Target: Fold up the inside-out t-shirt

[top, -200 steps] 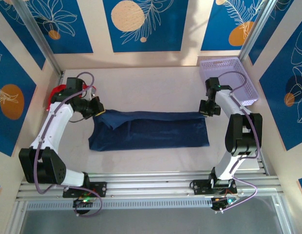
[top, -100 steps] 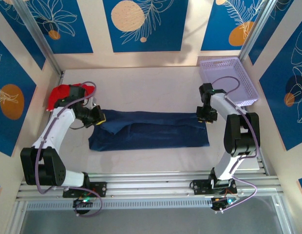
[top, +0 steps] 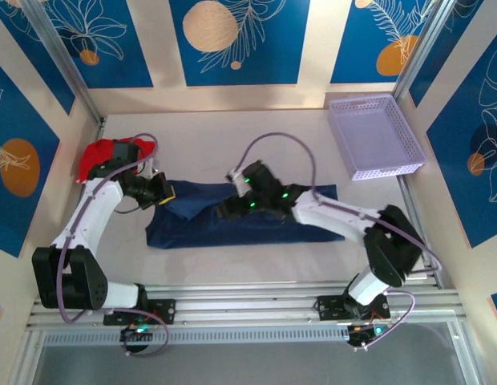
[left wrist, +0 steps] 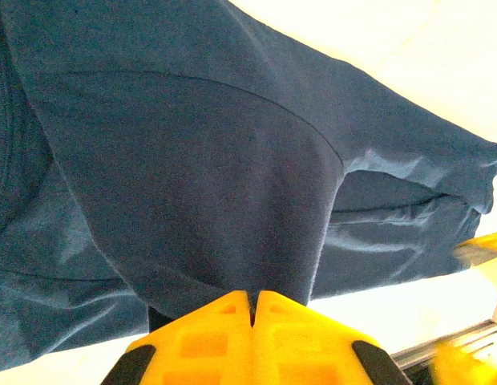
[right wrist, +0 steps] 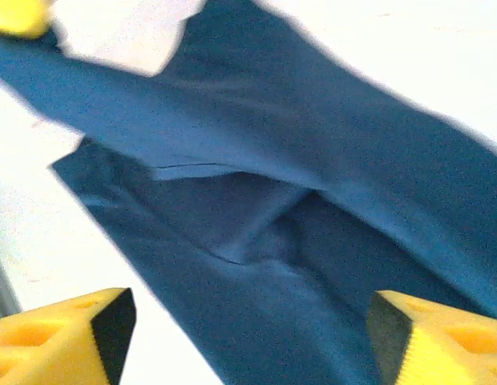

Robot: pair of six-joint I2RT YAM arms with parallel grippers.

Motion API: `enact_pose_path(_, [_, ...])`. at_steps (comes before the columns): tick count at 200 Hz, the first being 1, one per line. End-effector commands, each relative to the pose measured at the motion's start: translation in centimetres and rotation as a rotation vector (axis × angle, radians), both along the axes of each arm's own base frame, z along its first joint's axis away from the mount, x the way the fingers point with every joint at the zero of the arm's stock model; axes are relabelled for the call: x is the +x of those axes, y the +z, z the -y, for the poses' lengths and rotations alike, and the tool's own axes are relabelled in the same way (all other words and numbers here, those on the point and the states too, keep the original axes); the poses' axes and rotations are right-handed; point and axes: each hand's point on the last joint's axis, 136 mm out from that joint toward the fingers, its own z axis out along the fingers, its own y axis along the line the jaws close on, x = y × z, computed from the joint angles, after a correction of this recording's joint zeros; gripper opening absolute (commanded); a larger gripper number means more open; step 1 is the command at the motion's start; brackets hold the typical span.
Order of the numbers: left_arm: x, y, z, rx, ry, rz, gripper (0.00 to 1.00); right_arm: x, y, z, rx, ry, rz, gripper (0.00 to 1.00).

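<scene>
The inside-out t-shirt (top: pixel 305 220) is a dark navy band lying left to right across the middle of the table. My left gripper (top: pixel 163 193) is shut on the shirt's far-left corner. In the left wrist view the yellow fingers (left wrist: pixel 208 333) press together with a fold of navy cloth (left wrist: pixel 192 160) pinched between them. My right arm reaches leftward over the shirt, and its gripper (top: pixel 229 210) hangs open above the shirt's middle. In the right wrist view the two fingertips (right wrist: pixel 68 329) stand far apart over wrinkled navy cloth (right wrist: pixel 256 241), with nothing between them.
A small red garment (top: pixel 100 156) lies bunched at the table's left edge, behind the left arm. A lilac mesh basket (top: pixel 375 136) stands at the back right corner. Bare table (top: pixel 232 144) runs behind the shirt, with a narrower strip in front.
My right gripper let go of the shirt's right end, opened wide, and swung left to the shirt's middle. The left gripper stayed shut on its corner, shifting slightly.
</scene>
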Motion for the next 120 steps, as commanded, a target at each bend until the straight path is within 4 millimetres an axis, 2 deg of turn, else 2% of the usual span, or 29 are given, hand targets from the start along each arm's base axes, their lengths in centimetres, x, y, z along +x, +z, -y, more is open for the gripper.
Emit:
enact_pose_path(1, [-0.4, 0.7, 0.2, -0.036, -0.003, 0.017, 0.00, 0.7, 1.3, -4.5, 0.081, -0.022, 0.146, 0.84])
enact_pose_path(15, [-0.5, 0.7, 0.3, -0.040, -0.009, 0.020, 0.00, 0.6, 0.6, -6.4, 0.031, -0.042, 0.225, 0.90])
enact_pose_path(33, [-0.5, 0.8, 0.4, -0.041, -0.015, 0.024, 0.00, 1.4, -0.3, -7.6, -0.058, -0.110, 0.337, 0.94])
enact_pose_path(62, [-0.6, 0.7, 0.4, -0.042, -0.023, 0.024, 0.00, 2.4, -0.9, -8.4, -0.129, -0.199, 0.430, 0.95])
enact_pose_path(94, [-0.6, 0.8, 0.4, -0.041, -0.031, 0.027, 0.00, 2.9, -2.6, -8.9, -0.195, -0.250, 0.477, 0.95])
enact_pose_path(120, [-0.7, 0.9, 0.4, -0.041, -0.032, 0.031, 0.00, 3.7, -3.0, -9.3, -0.204, -0.283, 0.504, 0.95])
